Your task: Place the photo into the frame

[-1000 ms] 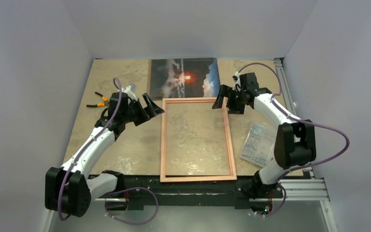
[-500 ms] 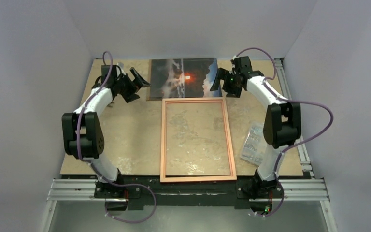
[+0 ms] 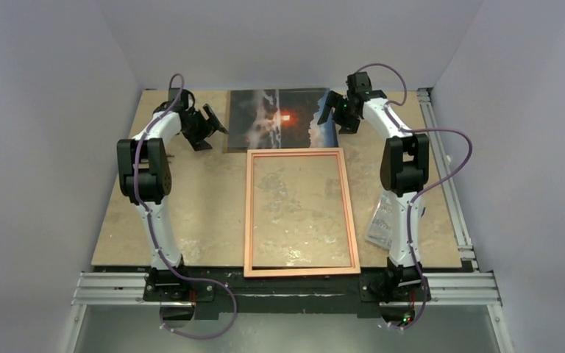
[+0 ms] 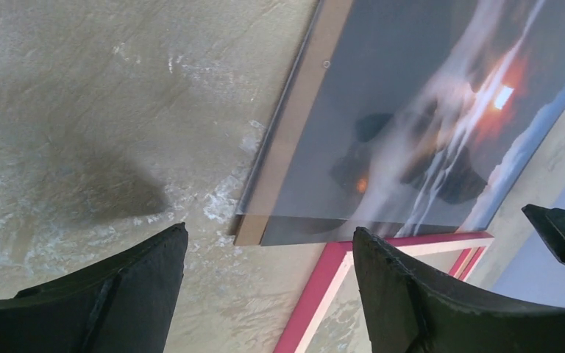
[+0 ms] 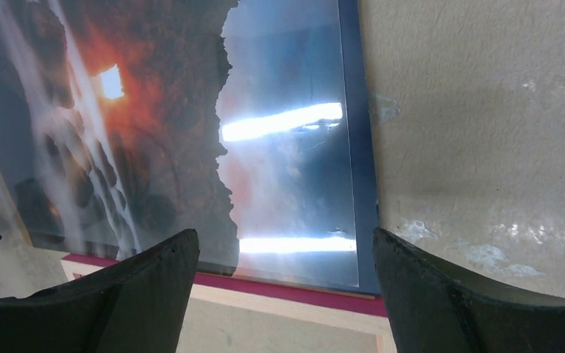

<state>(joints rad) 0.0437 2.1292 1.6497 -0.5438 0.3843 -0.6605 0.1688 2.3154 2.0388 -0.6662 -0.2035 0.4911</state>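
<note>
Robot lab cell or test bench, not a home or shop. My two arm bases are bolted to a slotted aluminium rail at the near edge of a tan mottled tabletop, and a second rail runs down its right side. Plain white panels box in the back and both sides, like a recording booth, with no windows or furniture in view. Purple cables loop loose from my bases and along both arms. A clear plastic box of small parts lies on the table beside my right arm. Flat, even lighting; bare, purpose-built rig look all round
</note>
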